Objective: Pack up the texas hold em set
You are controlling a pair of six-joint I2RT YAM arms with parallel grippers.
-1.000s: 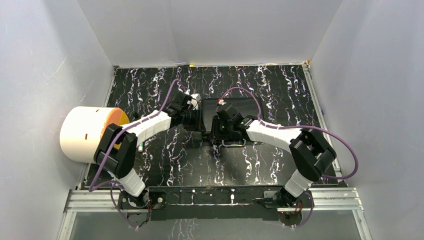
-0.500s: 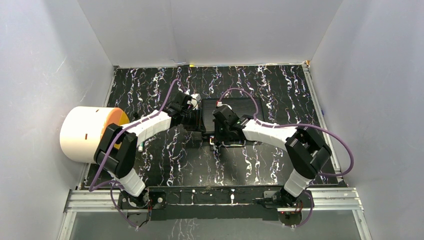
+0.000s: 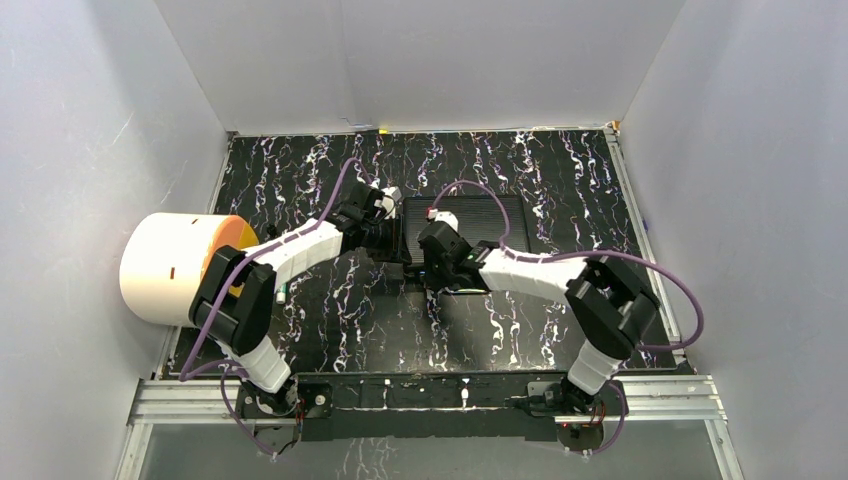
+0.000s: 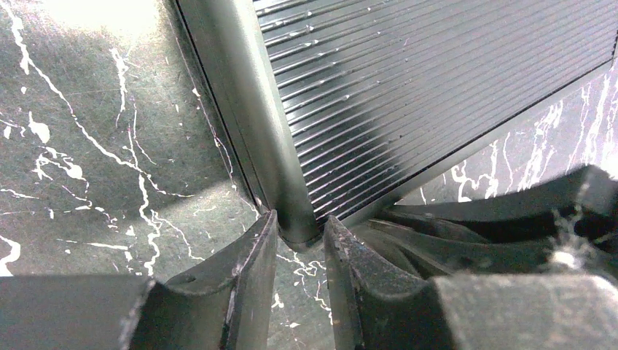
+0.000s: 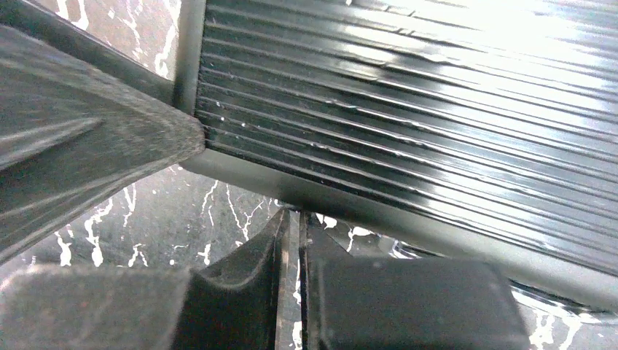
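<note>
Briefcase lies flat, lid down, ribbed face up, mid-way across the black marbled surface. Chips, cards, buttons and die are not visible, presumably inside. Left pincer straddles the case's near-left corner, one finger on each side of the rounded edge trim, pinching it. Judged purpose: to anchor the case so it cannot slide or turn while the other arm works. Right pincer sits low at the near long edge, close to the left one, its fingers pressed almost together with only a thin slit between them and nothing seen in it. A narrow closed tip suits pushing a latch rather than grasping. The latches are hidden under the right arm in the overhead view, so I cannot tell whether they are fastened. Likely stage: securing the closed case. White drum with an orange face stands at the left edge, well apart and uninvolved.
</note>
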